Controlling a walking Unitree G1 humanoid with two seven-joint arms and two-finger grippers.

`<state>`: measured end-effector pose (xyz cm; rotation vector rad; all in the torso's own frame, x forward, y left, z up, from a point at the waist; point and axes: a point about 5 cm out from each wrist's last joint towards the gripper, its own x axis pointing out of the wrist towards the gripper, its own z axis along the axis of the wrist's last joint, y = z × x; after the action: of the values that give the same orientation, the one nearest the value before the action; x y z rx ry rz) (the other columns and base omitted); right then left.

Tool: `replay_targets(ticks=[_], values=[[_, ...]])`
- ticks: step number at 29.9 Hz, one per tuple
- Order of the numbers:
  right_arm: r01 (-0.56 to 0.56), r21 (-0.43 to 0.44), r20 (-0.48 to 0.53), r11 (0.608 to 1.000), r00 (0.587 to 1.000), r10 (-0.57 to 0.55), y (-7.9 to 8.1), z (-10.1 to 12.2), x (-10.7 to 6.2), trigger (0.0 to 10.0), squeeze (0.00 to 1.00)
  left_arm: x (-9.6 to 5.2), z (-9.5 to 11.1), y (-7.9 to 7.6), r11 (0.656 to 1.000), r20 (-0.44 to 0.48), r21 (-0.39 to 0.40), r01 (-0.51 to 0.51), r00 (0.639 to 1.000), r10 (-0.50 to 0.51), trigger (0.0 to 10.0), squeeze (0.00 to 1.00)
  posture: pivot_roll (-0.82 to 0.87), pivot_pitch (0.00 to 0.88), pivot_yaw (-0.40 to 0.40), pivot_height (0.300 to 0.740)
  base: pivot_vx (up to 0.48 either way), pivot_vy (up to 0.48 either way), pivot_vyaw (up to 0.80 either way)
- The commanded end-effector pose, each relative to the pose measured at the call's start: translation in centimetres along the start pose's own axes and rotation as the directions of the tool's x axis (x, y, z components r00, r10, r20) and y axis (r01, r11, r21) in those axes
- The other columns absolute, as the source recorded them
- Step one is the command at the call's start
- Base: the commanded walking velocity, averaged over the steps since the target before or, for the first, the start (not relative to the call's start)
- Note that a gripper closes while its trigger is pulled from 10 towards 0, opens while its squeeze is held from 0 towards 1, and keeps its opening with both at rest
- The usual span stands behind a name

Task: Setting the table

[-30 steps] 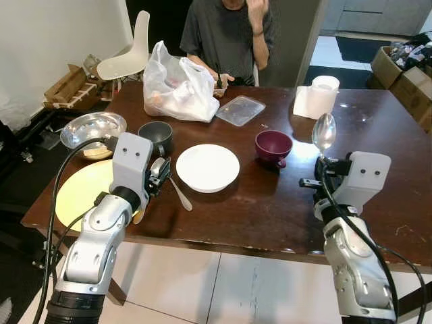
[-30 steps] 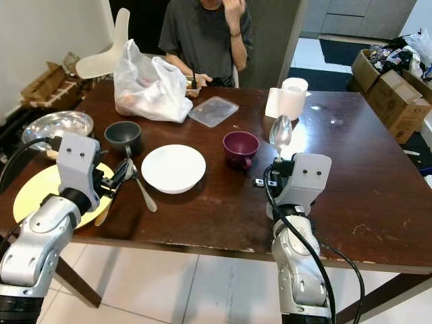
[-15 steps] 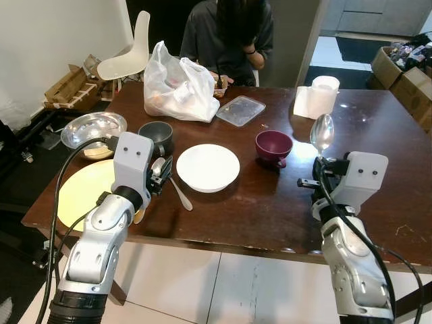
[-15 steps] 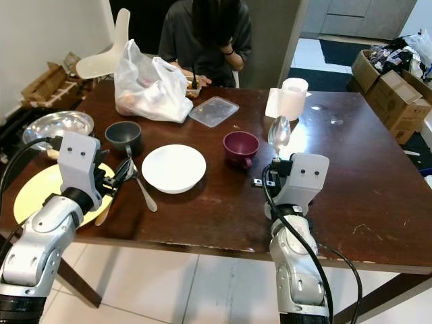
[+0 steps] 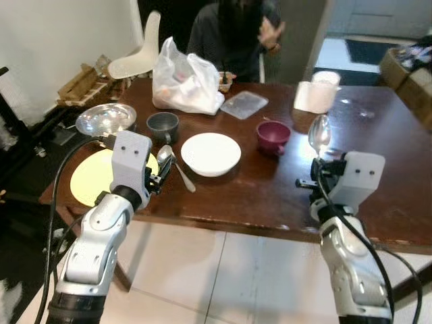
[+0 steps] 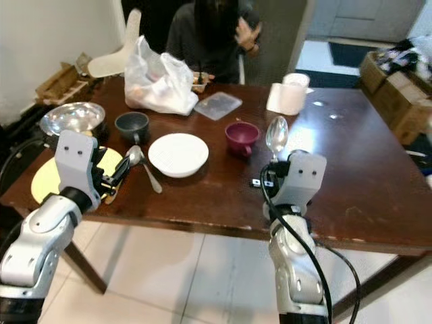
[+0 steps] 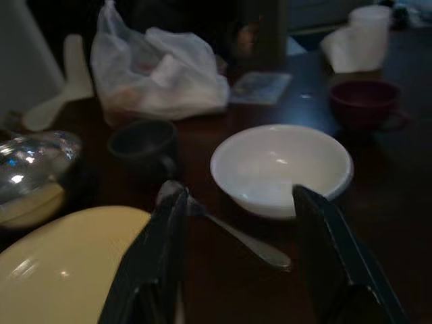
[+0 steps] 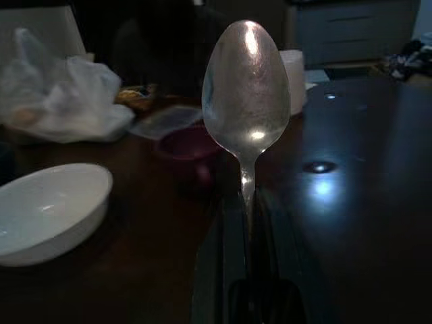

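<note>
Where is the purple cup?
The purple cup sits on the table, right of the white bowl and left of the spoon held up by the right gripper.

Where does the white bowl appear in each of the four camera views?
Left eye view: white bowl at table centre, between the grey mug and maroon cup.
Right eye view: white bowl, same spot, left of the maroon cup.
Left wrist view: white bowl beyond the open left end effector.
Right wrist view: white bowl beside the held spoon.
Shared landmark: the maroon cup.
</note>
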<state>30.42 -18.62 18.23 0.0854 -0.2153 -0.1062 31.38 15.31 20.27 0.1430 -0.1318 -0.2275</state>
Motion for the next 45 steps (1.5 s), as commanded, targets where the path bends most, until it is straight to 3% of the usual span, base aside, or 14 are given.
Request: replay_targets(ticks=[1, 17, 45], values=[[-0.01, 0.0, -0.003, 1.0, 1.0, 0.01, 0.31, -0.09, 0.03, 10.0, 0.0, -0.23, -0.44, 0.42, 1.0, -0.016, 0.002, -0.016, 1.0, 0.016, 10.0, 0.0, -0.02, 0.0, 0.097, 0.74, -0.285, 0.0, 0.0], [0.005, 0.004, -0.012, 1.0, 1.0, -0.005, 0.09, -0.29, -0.01, 10.0, 0.0, -0.13, -0.5, 0.18, 1.0, -0.021, 0.006, -0.004, 1.0, 0.004, 10.0, 0.0, -0.02, 0.0, 0.1, 0.74, -0.018, 0.0, 0.0], [0.003, 0.025, -0.025, 1.0, 1.0, -0.003, 0.08, -0.4, 0.15, 10.0, 0.0, -0.09, -1.13, 0.09, 1.0, -0.042, -0.007, -0.006, 0.999, 0.006, 10.0, 0.0, -0.03, 0.0, 0.099, 0.74, 0.0, 0.0, -0.8]])
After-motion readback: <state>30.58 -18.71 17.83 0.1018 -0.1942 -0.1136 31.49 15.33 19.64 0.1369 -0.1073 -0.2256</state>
